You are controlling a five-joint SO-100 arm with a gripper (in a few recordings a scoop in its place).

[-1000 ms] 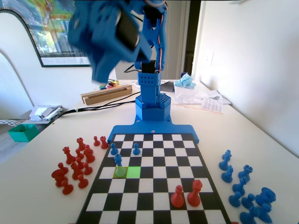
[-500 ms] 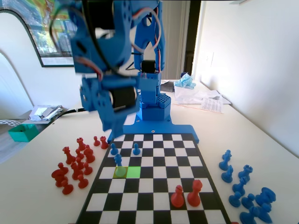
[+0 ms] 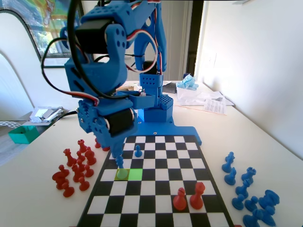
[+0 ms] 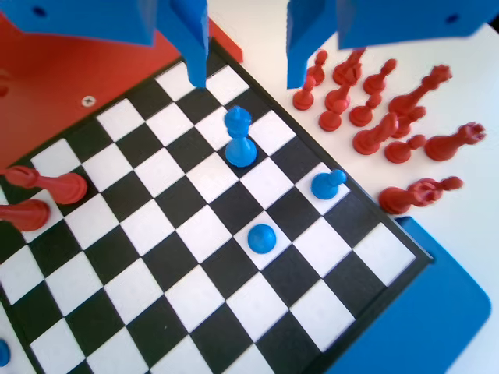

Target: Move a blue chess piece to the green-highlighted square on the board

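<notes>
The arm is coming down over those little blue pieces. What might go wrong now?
The open gripper hangs above the blue chess piece, and two more blue pawns stand near, so a jaw might knock one over. The green-highlighted square sits beside a yellow-tinted square, so the piece could be set on the wrong one. Red pieces crowd the board edge.

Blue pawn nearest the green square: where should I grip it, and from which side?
Pinch the blue chess piece at its slim neck under the head, coming down from above with the open gripper: it stands upright, alone on its square.
</notes>
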